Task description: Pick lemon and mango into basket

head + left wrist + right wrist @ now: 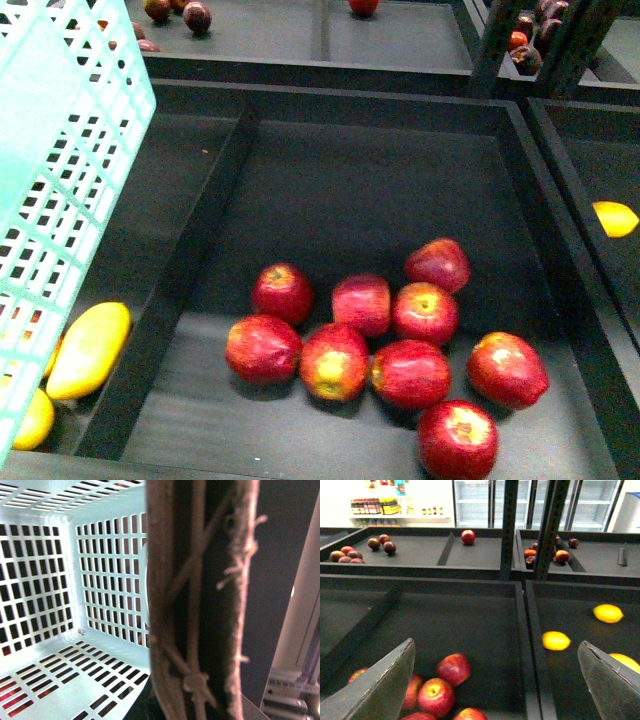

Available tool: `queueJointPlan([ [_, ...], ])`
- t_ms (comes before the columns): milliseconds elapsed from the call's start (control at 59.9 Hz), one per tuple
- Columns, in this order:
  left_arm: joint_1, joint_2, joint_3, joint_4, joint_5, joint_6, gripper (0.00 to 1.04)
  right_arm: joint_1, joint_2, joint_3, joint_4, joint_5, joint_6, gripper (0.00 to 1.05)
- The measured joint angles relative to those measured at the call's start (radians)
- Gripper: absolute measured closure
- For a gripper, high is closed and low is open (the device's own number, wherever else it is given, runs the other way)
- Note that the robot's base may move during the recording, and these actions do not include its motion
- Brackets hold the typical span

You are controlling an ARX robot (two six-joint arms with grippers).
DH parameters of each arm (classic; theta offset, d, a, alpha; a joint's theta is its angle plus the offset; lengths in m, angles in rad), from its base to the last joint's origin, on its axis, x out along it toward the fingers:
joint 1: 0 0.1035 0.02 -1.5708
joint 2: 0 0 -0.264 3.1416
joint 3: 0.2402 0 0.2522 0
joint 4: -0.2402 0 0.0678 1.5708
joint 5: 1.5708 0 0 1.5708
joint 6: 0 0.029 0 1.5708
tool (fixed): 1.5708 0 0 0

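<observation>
Jaws of the right gripper (496,645) stand wide apart, empty, over apples (436,696); left gripper's state unclear.

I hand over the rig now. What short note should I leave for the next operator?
Right end effector: open, empty, near the apples.
Left end effector: state unreadable; its camera looks into the basket, no fruit seen inside.
Mango lies in the left compartment.
Lemon lies in the right bin.
Nothing done; both picks remain.
</observation>
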Motion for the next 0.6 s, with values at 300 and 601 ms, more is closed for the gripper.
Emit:
queueJointPlan([
  [300, -0.053, 0.114, 0.156, -0.340, 0.047, 0.257, 1.00, 0.000, 0.000, 0.000, 0.000, 0.005, 0.000, 0.09],
  [601, -0.430, 0.607, 0.439, -0.224, -0.096, 0.497, 1.00, 0.000, 0.000, 0.000, 0.000, 0.007, 0.000, 0.09],
])
